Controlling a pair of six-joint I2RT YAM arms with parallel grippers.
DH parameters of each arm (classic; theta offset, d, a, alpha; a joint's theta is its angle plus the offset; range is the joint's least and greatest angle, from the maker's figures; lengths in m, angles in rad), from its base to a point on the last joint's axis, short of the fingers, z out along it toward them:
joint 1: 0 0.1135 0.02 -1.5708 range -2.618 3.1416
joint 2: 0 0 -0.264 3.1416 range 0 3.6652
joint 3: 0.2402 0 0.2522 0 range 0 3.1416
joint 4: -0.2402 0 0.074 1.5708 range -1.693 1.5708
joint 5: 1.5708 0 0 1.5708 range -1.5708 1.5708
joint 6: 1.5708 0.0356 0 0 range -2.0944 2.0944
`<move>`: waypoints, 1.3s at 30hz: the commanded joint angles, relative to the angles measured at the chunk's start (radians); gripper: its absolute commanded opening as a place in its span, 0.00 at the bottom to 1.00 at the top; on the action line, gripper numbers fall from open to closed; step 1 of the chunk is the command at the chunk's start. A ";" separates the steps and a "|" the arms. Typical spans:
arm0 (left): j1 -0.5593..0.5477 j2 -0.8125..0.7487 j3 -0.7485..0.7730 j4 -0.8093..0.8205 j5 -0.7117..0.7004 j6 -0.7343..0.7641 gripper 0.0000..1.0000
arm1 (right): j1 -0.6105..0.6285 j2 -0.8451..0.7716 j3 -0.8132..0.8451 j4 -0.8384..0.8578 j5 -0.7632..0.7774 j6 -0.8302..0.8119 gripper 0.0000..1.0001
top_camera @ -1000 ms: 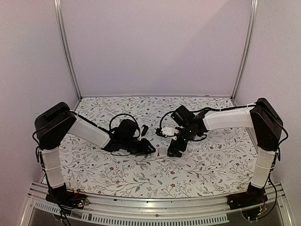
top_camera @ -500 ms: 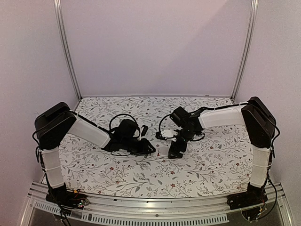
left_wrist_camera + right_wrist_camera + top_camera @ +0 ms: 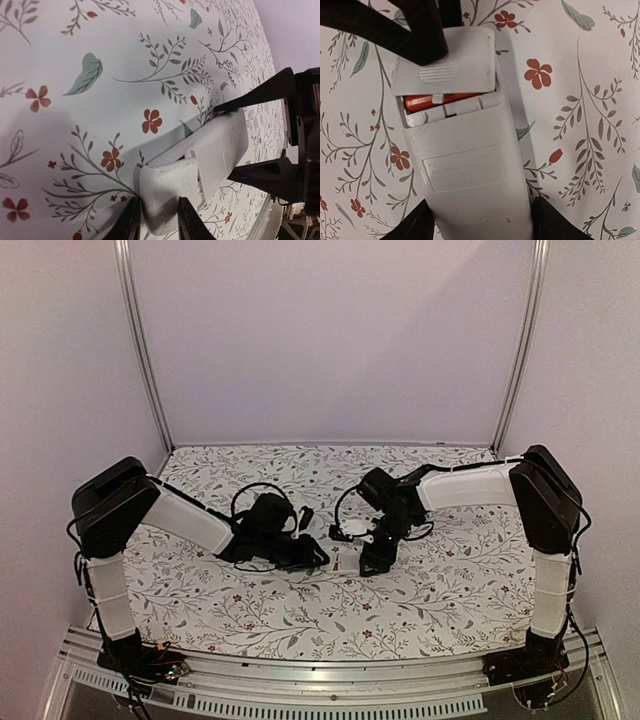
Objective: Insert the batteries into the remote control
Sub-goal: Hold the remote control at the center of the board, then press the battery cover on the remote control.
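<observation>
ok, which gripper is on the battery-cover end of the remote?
The left gripper: its fingers flank the ribbed battery cover. The right gripper straddles the remote control's opposite, plain end.

The floral-patterned table (image 3: 300, 610) carries the white remote control (image 3: 465, 165), apparently lying face-down.

A lab booth: aluminium frame (image 3: 140, 350), plain walls (image 3: 330, 340).
</observation>
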 commanded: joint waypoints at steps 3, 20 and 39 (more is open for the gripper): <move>-0.015 0.006 -0.003 -0.118 -0.028 0.018 0.27 | 0.035 0.020 -0.007 -0.009 0.019 0.039 0.61; -0.021 0.047 0.091 -0.200 -0.038 0.039 0.29 | 0.065 0.011 -0.025 0.032 0.033 0.086 0.51; -0.036 0.035 0.060 -0.230 -0.063 -0.043 0.25 | 0.066 0.030 -0.016 0.071 0.065 0.187 0.36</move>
